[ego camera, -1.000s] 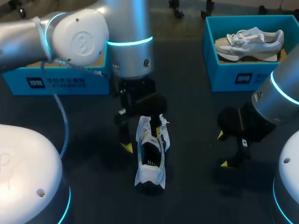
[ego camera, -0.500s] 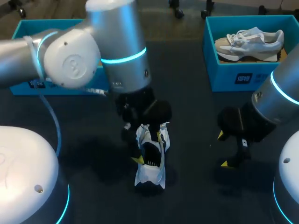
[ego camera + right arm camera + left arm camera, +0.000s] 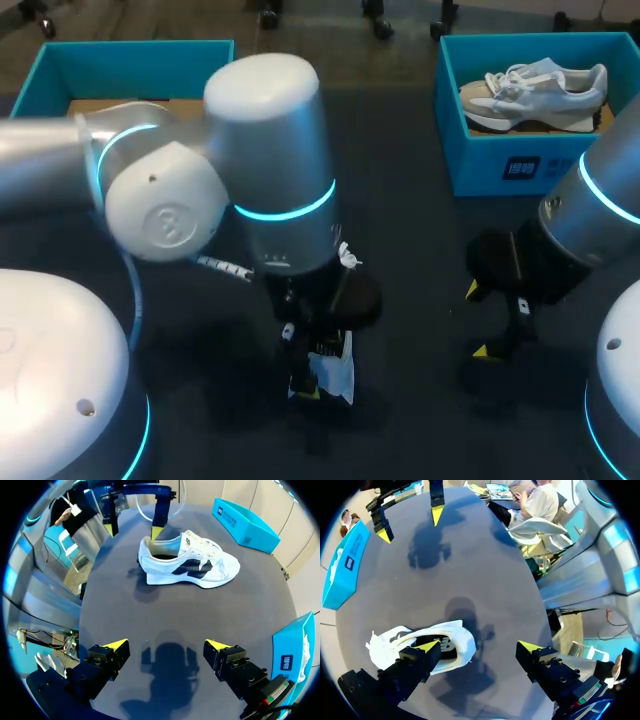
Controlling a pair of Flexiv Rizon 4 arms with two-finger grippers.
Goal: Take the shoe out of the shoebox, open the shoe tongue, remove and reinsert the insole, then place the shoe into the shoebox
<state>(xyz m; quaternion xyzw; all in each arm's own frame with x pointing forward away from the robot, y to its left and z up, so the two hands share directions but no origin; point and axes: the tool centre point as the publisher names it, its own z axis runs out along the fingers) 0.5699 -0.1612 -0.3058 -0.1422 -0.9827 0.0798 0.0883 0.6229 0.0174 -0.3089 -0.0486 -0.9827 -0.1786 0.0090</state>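
- Left gripper (image 3: 479, 646): fingers spread, holding nothing. One yellow tip is at the heel opening of the shoe (image 3: 187, 562); the other hangs clear beyond the heel.
- Shoe: white upper, dark side panels, white laces, collar gaping. It stands upright on its sole on the dark table (image 3: 165, 610).
- Right gripper (image 3: 166, 645): fingers spread and empty, with the shoe well ahead of it.

Dark table (image 3: 420, 250) w/ white shoe (image 3: 187, 562), blue shoebox (image 3: 500, 165), 2nd shoebox (image 3: 130, 70), prob. empty
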